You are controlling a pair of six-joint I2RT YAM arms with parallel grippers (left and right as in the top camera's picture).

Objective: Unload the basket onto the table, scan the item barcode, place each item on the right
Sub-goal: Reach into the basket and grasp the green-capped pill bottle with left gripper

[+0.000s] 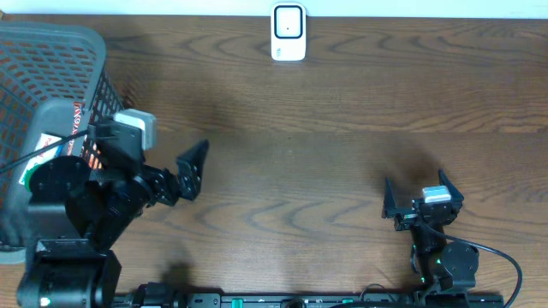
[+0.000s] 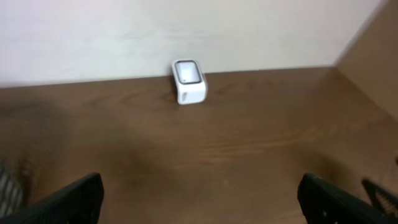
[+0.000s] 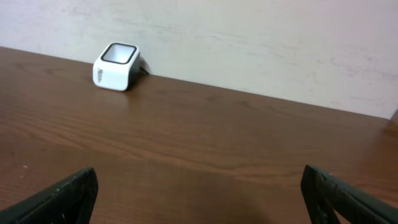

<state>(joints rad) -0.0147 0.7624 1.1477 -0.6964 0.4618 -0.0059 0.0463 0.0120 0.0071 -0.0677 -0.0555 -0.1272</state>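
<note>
The right gripper (image 1: 419,193) sits near the table's front edge with its jaws spread wide and nothing between them; its wrist view shows only bare wood between the two dark fingertips (image 3: 62,196). The left gripper (image 1: 190,171) hangs just right of the grey mesh basket (image 1: 51,51), also fully spread and holding nothing. Inside the basket, partly hidden by the left arm, lies a packet with red print (image 1: 75,127), behind and to the left of that gripper and not touching it. The brown wooden table (image 1: 342,128) runs on beyond both grippers. Well apart from them, at the far edge, stands the white scanner (image 1: 288,32), window facing up, against a pale wall (image 3: 249,37)
</note>
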